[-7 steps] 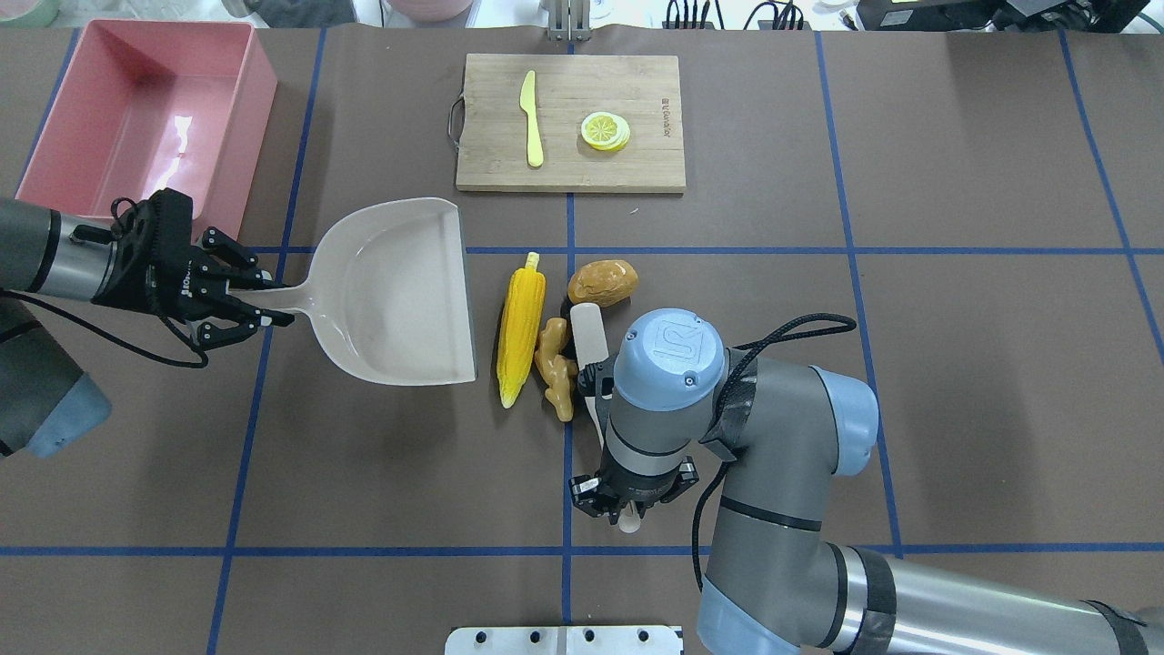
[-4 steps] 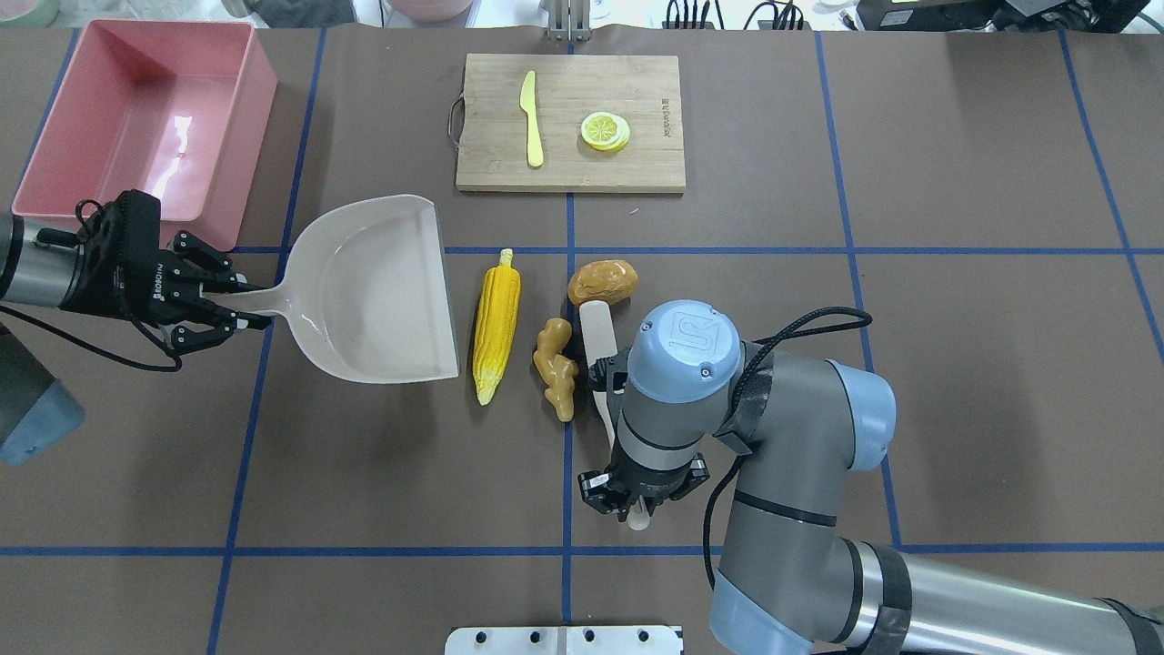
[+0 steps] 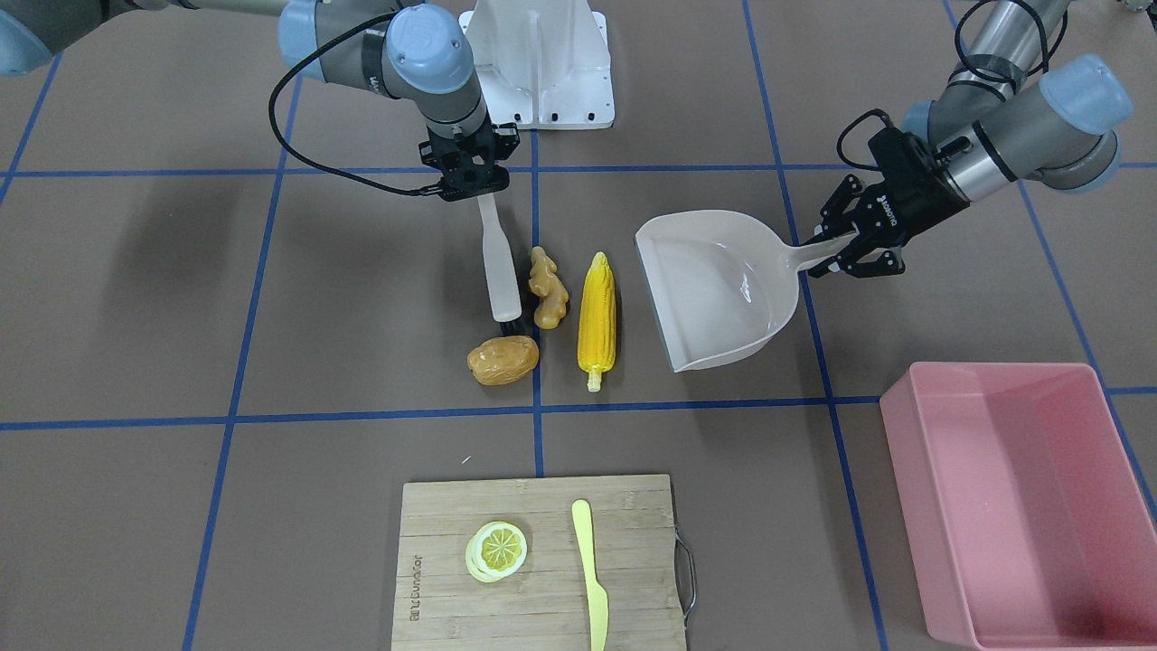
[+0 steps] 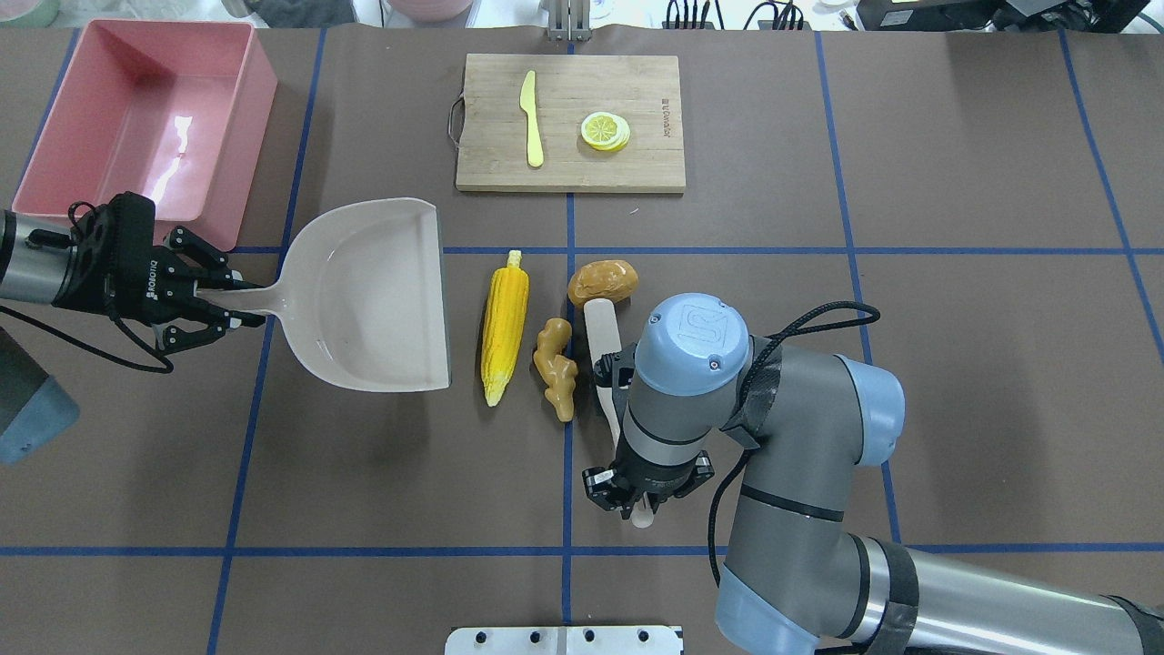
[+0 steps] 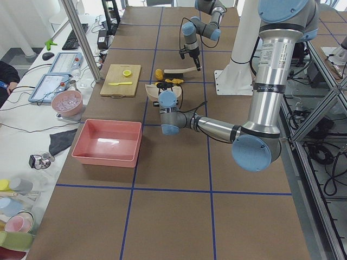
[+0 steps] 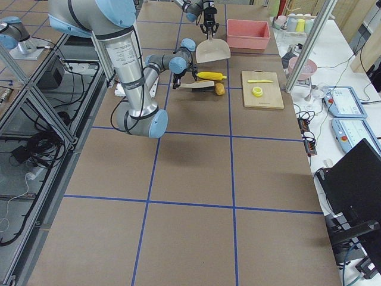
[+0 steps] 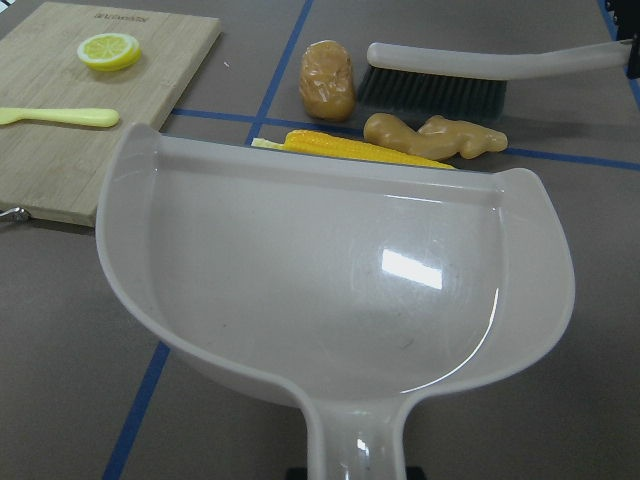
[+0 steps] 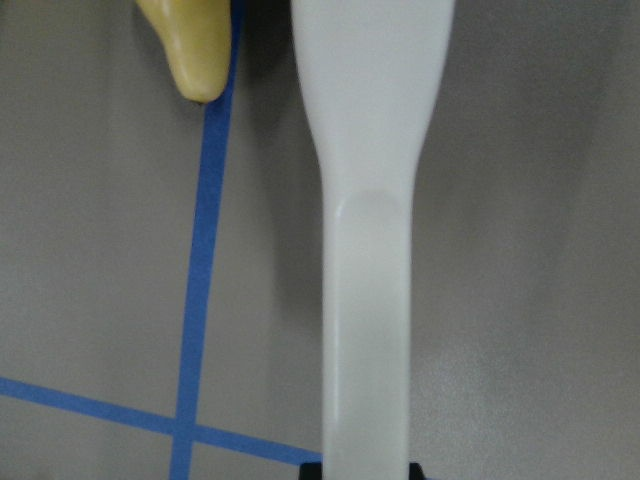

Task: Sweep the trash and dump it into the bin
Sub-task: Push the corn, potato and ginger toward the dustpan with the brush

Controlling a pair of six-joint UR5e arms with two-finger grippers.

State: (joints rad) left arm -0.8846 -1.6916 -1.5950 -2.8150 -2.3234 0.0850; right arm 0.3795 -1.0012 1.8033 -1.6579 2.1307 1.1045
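From the front, sweeping is in hand, the right gripper (image 3: 477,192) clamped on the smooth brush (image 3: 493,258) beside knobby ginger (image 3: 547,289), oval potato (image 3: 503,360) and ridged corn (image 3: 597,312); overhead, the left gripper (image 4: 244,306) pinches the handle of the glossy dustpan (image 4: 373,300), its mouth near the corn, the pink bin (image 4: 100,118) well apart, so next the brush should push all three in.

The left arm (image 3: 1003,145) and right arm (image 4: 800,428) are silver-grey tubes with pale blue joint caps. The right one's cap (image 4: 693,341) bears a UR logo and small screws. Black cables (image 4: 818,320) loop by each wrist. The black left hand (image 4: 244,297) shows white lettering.
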